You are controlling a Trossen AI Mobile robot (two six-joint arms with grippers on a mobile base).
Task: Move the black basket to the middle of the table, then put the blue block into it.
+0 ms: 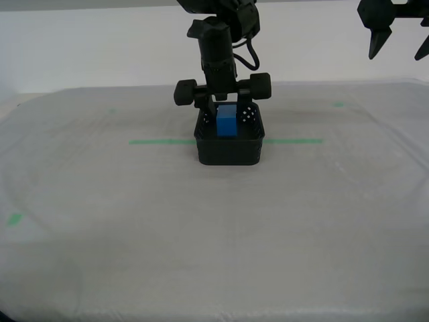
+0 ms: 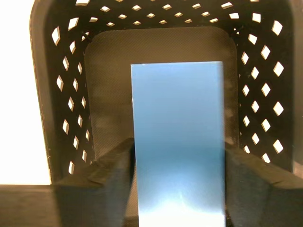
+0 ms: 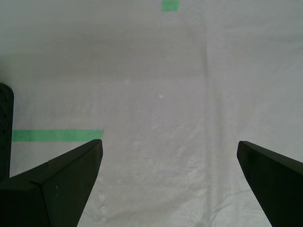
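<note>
My second gripper (image 1: 226,107) holds the blue block (image 1: 227,121) tight, down inside the black basket (image 1: 229,146). The basket sits mid-counter (image 1: 134,221) on the green tape line (image 1: 161,141). My first gripper (image 1: 397,41) hangs wide open, up high.

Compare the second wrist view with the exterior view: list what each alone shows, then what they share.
Only the second wrist view: the basket's floor and my second gripper's pads pressed on the blue block's sides. Only the exterior view: the table, its green tape line, my raised first gripper. Both: the block held inside the black basket.
</note>
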